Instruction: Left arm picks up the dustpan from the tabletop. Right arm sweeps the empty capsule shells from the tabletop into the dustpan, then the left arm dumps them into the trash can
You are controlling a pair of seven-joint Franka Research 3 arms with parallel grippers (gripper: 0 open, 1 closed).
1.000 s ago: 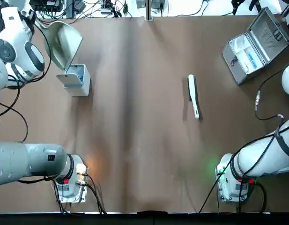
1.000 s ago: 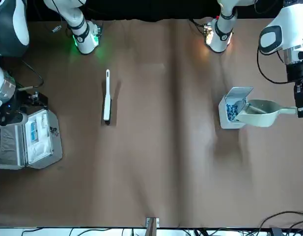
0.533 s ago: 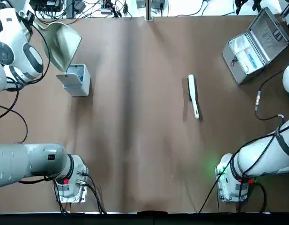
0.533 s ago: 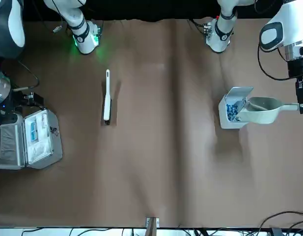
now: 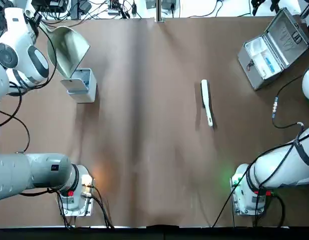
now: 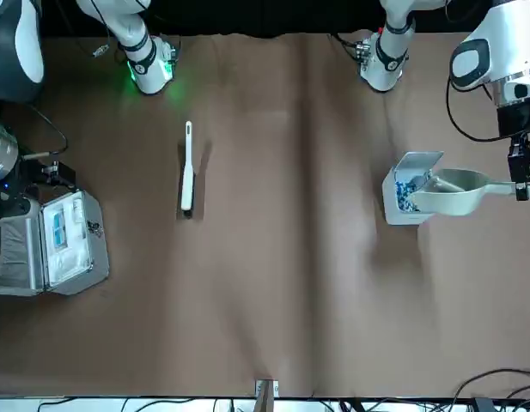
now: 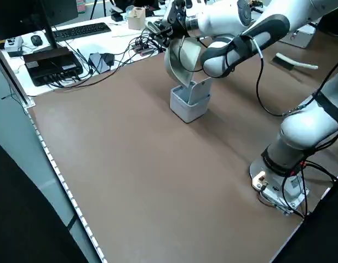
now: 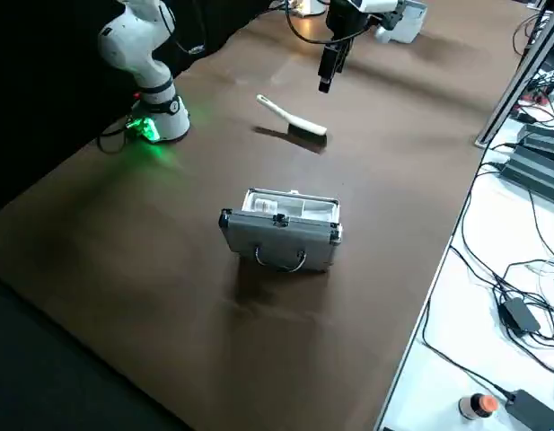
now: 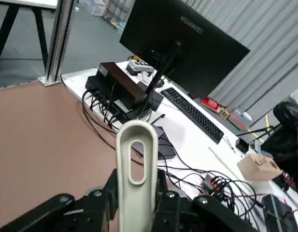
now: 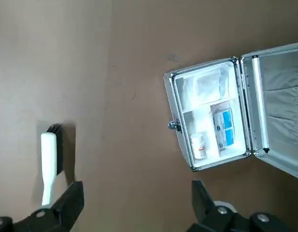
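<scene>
Cream dustpan [image 6: 450, 194] tilted over trash can [image 6: 404, 198], handle clamped in left hand [image 6: 518, 166].

dustpan [image 6: 449, 192]: cream, tipped over trash can [image 6: 405, 200] | lid open | blue-white bits inside, probably capsule shells [image 6: 405, 193]

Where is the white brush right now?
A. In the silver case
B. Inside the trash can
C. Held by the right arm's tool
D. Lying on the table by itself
D. The brush lies flat on the tabletop, apart from the open right tool, which hangs above it holding nothing.
</scene>
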